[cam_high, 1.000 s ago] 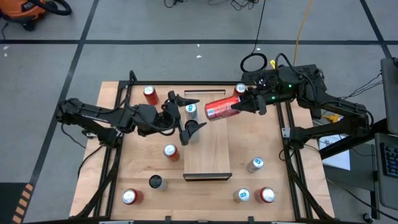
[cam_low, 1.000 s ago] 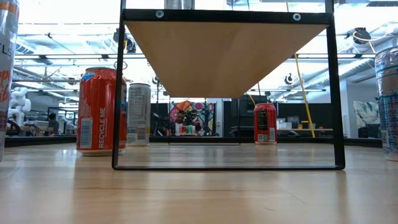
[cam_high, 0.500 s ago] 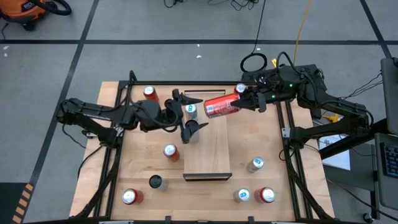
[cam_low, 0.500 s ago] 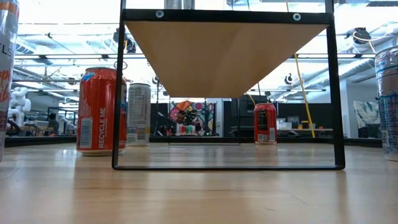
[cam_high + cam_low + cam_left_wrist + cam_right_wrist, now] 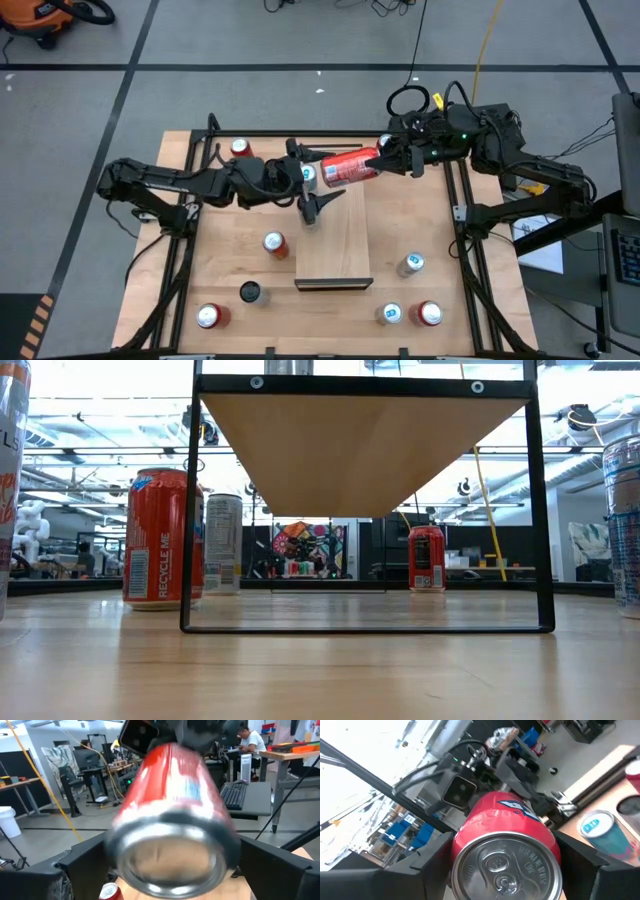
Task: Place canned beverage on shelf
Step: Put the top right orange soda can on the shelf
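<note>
A red can (image 5: 345, 168) lies level in the air over the far end of the shelf (image 5: 335, 240), a pale board on a black frame whose underside shows in the low view (image 5: 360, 450). My right gripper (image 5: 388, 160) comes from the table's right and is shut on the can's top end. My left gripper (image 5: 312, 177) comes from the left, open, one finger on either side of the can's bottom end (image 5: 172, 865). Whether these fingers touch the can, I cannot tell. My right gripper pinches the can's sides (image 5: 465, 835) next to its top rim between its two fingers (image 5: 582, 865). The fingers reach level from the table's right and lie along the can. The can is lifted clear, on its side, its bottom pointing toward the table's left.
Several more cans stand on the tabletop: a red one (image 5: 241, 148) at the far left, a blue-white one (image 5: 307, 176) under my left gripper, an orange one (image 5: 274, 243) left of the shelf, and others near the front edge (image 5: 208, 316) (image 5: 430, 313).
My left gripper has gone toward the table's right and the red can, staying open, and its fingers now flank the can's bottom end. The can stays level in my right gripper, clear of the shelf.
</note>
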